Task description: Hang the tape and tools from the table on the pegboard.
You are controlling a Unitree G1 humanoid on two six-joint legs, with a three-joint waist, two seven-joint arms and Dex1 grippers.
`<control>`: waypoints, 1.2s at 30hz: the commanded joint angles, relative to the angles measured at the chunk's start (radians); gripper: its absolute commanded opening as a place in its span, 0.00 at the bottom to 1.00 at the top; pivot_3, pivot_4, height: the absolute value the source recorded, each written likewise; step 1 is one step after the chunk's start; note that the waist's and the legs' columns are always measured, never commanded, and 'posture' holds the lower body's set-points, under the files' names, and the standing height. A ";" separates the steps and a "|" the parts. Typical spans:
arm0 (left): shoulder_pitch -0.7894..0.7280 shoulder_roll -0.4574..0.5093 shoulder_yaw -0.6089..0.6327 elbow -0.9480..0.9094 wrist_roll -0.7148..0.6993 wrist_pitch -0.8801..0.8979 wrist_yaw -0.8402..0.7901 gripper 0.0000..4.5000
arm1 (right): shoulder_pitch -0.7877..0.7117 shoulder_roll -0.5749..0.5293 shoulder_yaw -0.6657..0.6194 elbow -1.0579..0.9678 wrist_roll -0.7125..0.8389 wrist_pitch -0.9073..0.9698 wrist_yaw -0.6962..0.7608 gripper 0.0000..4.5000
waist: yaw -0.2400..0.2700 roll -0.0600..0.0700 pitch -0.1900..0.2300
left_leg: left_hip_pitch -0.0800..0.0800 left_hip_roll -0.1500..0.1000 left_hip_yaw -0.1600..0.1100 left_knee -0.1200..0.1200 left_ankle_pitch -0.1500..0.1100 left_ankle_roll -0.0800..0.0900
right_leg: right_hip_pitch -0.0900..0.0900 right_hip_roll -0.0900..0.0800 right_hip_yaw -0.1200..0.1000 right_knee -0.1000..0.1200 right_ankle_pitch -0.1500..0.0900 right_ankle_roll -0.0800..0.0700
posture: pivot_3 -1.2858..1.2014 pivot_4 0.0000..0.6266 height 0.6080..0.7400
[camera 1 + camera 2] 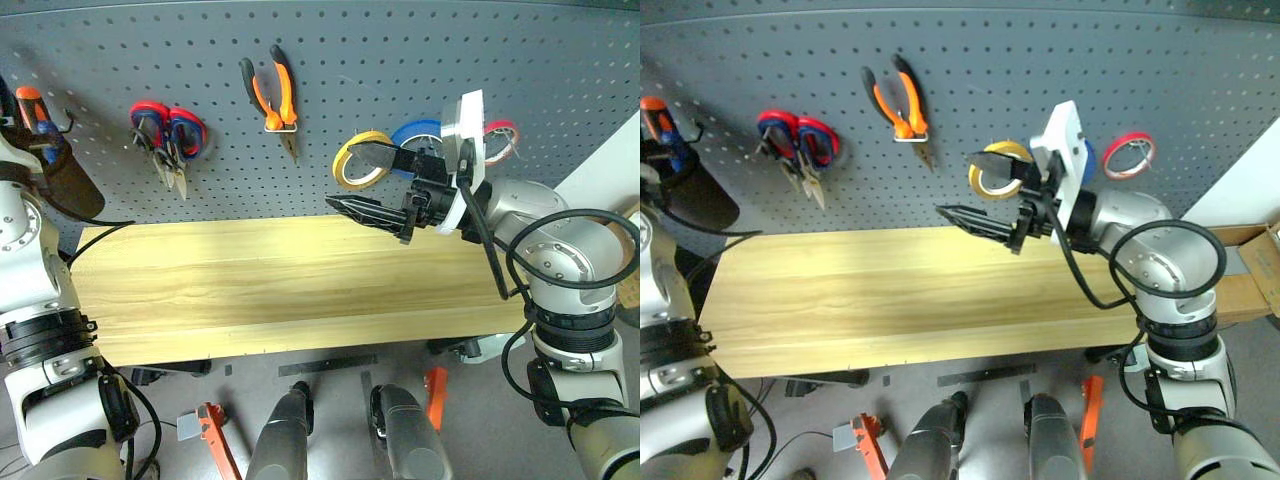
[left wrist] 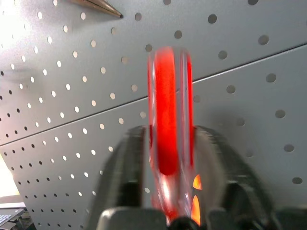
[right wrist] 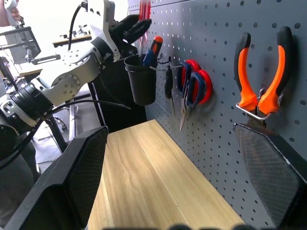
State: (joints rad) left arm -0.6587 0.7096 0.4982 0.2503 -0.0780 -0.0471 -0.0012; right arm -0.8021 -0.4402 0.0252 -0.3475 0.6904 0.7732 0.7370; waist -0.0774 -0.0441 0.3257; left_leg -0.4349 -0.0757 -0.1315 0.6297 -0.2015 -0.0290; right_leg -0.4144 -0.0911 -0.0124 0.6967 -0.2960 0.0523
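The grey pegboard rises behind the wooden table. The orange-and-black pliers and the yellow tape hang on it. Small black-handle scissors seem to hang beside the red-and-blue ones. My right gripper stands open above the table, just in front of the yellow tape, holding nothing. My left gripper is up at the board's left end, over a black cup. The red-handle screwdriver stands upright between its fingers, blurred, with a thin gap showing at one side.
The cup holds an orange-and-blue screwdriver. Red-and-blue scissors hang left of the pliers. A blue roll and a thin red roll hang right of the yellow tape. Orange-handled items lie on the floor below the table's front edge.
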 commanded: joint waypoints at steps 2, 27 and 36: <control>-0.003 -0.007 0.032 -0.067 -0.021 -0.014 0.035 0.78 | -0.017 -0.011 -0.020 -0.015 0.004 -0.032 0.014 1.00 | -0.002 -0.001 -0.001 | 0.000 0.000 0.000 0.000 0.000 0.000 | 0.000 0.000 0.000 0.000 0.000 0.000 | 0.47 0.41 1.00; 0.285 -0.162 -0.341 -0.811 -0.246 0.660 -0.162 0.99 | 0.080 -0.140 -0.093 -0.035 0.031 -0.033 0.042 1.00 | -0.008 -0.002 -0.066 | 0.000 0.000 0.003 0.000 0.000 0.000 | 0.000 0.002 0.002 0.000 0.000 0.000 | 0.47 0.25 1.00; 0.582 -0.290 -0.352 -0.716 -0.202 0.595 -0.158 0.99 | 0.417 0.003 -0.068 -0.101 -0.143 -0.204 -0.179 1.00 | -0.004 0.002 -0.121 | 0.003 0.000 0.002 0.000 0.000 0.000 | 0.004 0.003 0.002 -0.001 0.000 0.000 | 0.47 0.21 1.00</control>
State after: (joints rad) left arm -0.1103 0.4307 0.1200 -0.4821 -0.2905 0.5895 -0.1609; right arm -0.4410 -0.4490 -0.0374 -0.4283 0.5950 0.6282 0.6077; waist -0.0816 -0.0422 0.2050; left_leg -0.4316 -0.0756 -0.1295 0.6293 -0.2018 -0.0290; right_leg -0.4105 -0.0883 -0.0101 0.6954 -0.2957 0.0524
